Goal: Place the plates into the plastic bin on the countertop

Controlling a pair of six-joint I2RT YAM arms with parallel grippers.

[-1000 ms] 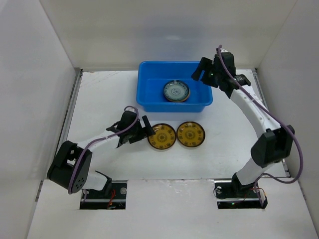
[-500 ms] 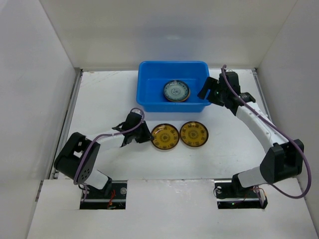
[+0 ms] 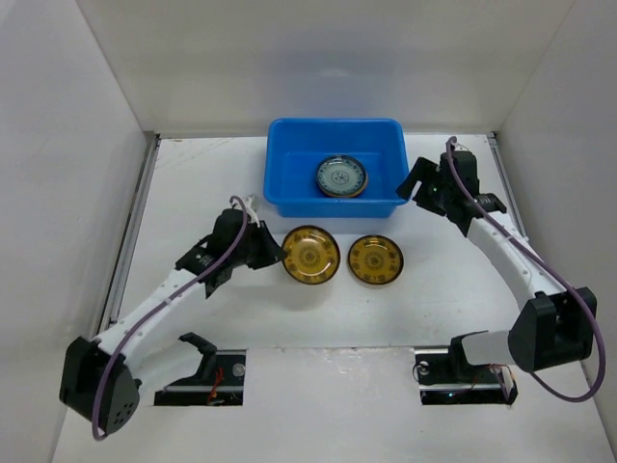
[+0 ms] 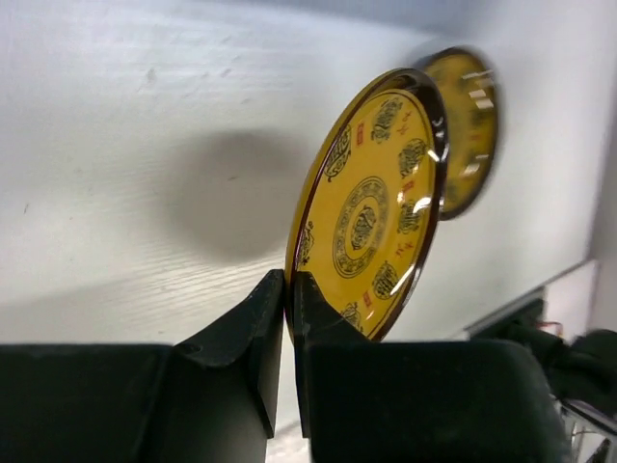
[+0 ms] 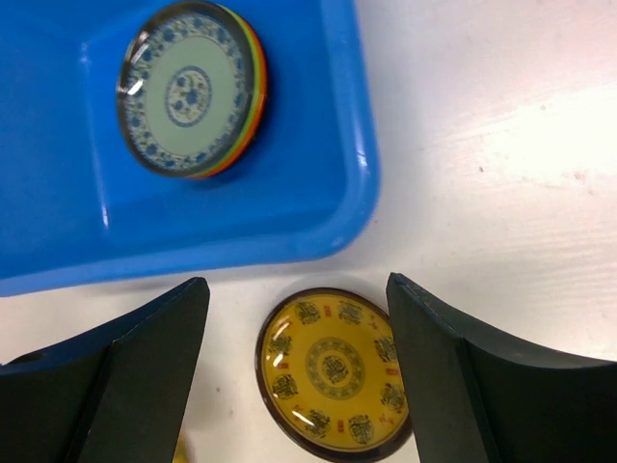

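My left gripper (image 3: 267, 253) (image 4: 289, 289) is shut on the near rim of a yellow-brown patterned plate (image 3: 310, 255) (image 4: 371, 207), which hangs tilted above the white countertop (image 3: 193, 193). A second yellow-brown plate (image 3: 376, 260) (image 4: 468, 125) (image 5: 333, 371) lies flat to its right. The blue plastic bin (image 3: 289, 130) (image 5: 58, 193) holds a stack of plates (image 3: 341, 177) (image 5: 191, 89), a pale blue-green patterned one on top with orange and green edges under it. My right gripper (image 3: 416, 185) (image 5: 297, 283) hangs open by the bin's right front corner, above the lying plate, holding nothing.
White walls (image 3: 67, 145) close in the countertop on the left, back and right. The bin stands at the back centre, its front rim (image 5: 289, 241) close to the lying plate. Both arm bases (image 3: 202, 371) sit at the near edge.
My left gripper closed on the left yellow-brown plate's rim and raised it off the countertop. My right arm swung from above the bin's right end down to its right front corner, still open.
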